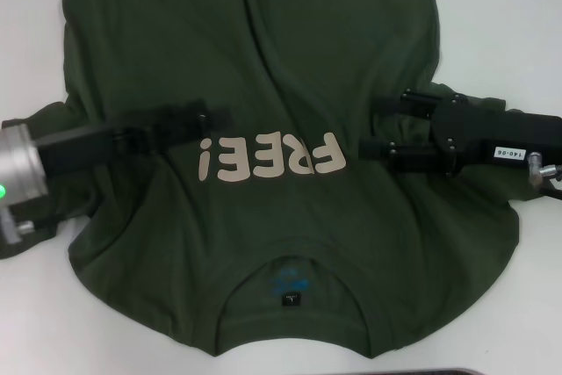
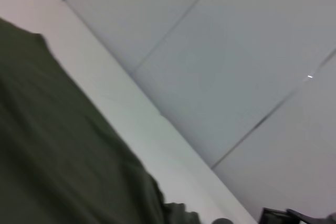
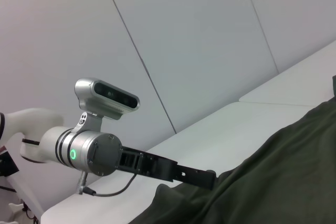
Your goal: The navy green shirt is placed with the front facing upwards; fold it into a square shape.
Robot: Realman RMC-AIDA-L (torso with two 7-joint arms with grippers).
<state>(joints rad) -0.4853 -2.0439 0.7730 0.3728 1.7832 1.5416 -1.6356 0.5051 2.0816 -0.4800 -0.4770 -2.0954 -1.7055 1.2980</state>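
Observation:
The navy green shirt (image 1: 263,50) lies spread flat on the white table (image 1: 509,6), front up. Its collar (image 1: 290,292) is nearest me, and the cream letters "FREE!" (image 1: 272,157) read upside down. My left gripper (image 1: 215,129) reaches in from the left over the chest, just beside the exclamation mark, fingers apart and holding nothing. My right gripper (image 1: 373,127) comes in from the right at the same height, open, its two black fingers (image 1: 391,104) just past the letter F. The right wrist view shows the left arm's gripper (image 3: 173,171) low over the shirt (image 3: 273,182).
White table shows on both sides of the shirt (image 1: 26,6). The left sleeve (image 1: 44,120) bunches under the left arm. A dark edge (image 1: 457,371) runs along the table's near side. Grey wall panels (image 2: 236,51) stand behind the table (image 2: 131,108).

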